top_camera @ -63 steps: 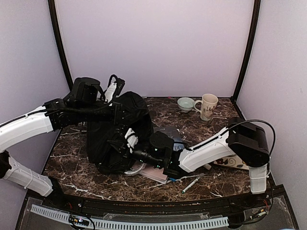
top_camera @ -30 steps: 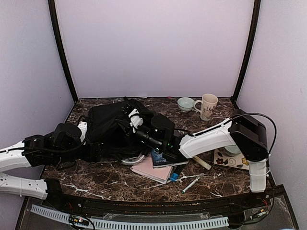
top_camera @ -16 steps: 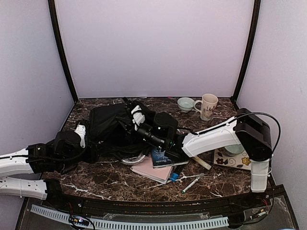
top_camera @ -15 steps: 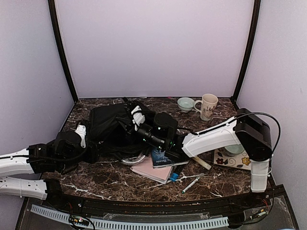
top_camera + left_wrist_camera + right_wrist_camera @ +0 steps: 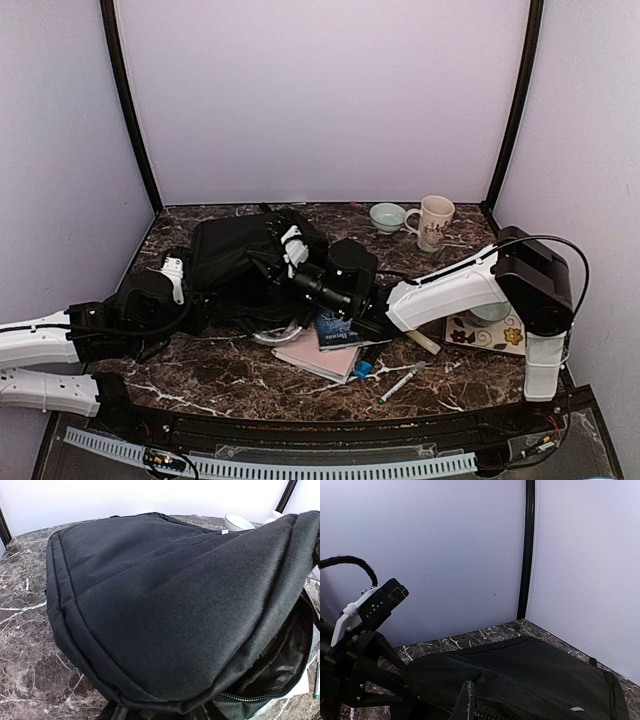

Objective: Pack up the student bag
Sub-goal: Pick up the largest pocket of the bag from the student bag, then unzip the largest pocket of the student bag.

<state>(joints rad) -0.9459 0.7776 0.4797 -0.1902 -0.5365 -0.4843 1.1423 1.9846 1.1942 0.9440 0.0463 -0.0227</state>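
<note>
black student bag (image 5: 226, 256) lies on the marble table (image 5: 200, 366), zippered mouth open.

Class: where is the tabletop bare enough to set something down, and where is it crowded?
Bare: front-left marble between the left arm and pink notebook; front-right, between pen and plate. Crowded: centre, around the student bag and right hand.

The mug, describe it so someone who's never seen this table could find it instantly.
Look to the far right corner of the dark marble table. A low pale-green bowl and the mug stand there side by side. The mug is the taller, cream one, its handle facing the bowl.
</note>
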